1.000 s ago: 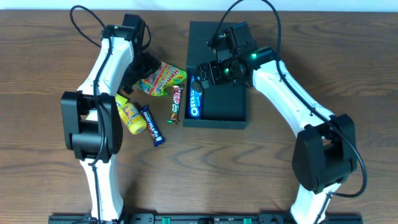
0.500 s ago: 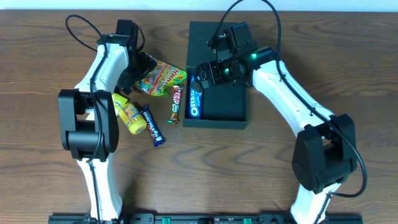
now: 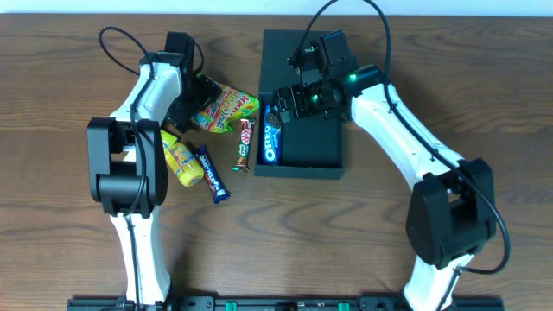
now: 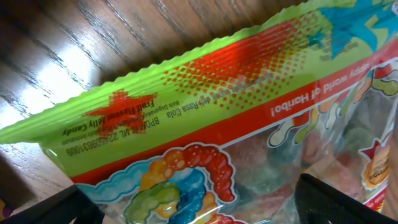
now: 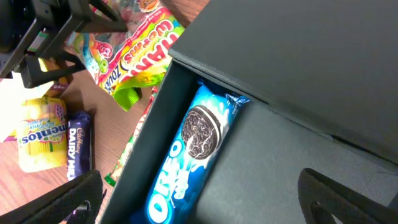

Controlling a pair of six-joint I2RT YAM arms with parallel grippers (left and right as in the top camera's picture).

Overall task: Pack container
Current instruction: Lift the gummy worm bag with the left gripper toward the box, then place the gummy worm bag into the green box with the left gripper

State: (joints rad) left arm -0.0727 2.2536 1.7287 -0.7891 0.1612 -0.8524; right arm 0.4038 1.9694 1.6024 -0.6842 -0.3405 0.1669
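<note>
The container (image 3: 315,142) is a dark teal box with its flap lid (image 3: 289,52) open toward the far side. A blue Oreo pack (image 3: 271,138) lies inside along its left wall and also shows in the right wrist view (image 5: 198,146). My right gripper (image 3: 291,102) hovers open over the box's far left part, its fingers wide over the box floor (image 5: 267,174). My left gripper (image 3: 197,100) is open at the left end of a colourful gummy worm bag (image 3: 228,108). In the left wrist view the bag (image 4: 205,118) fills the frame, between my spread fingers.
A yellow Mentos pack (image 3: 180,161), a dark blue Dairy Milk bar (image 3: 212,174) and a small red-and-white candy bar (image 3: 245,142) lie on the wooden table left of the box. The candy bar lies close to the box's left wall.
My left arm has shifted a little while its gripper stayed at the gummy worm bag. The right arm, the box and the snacks have not moved.
</note>
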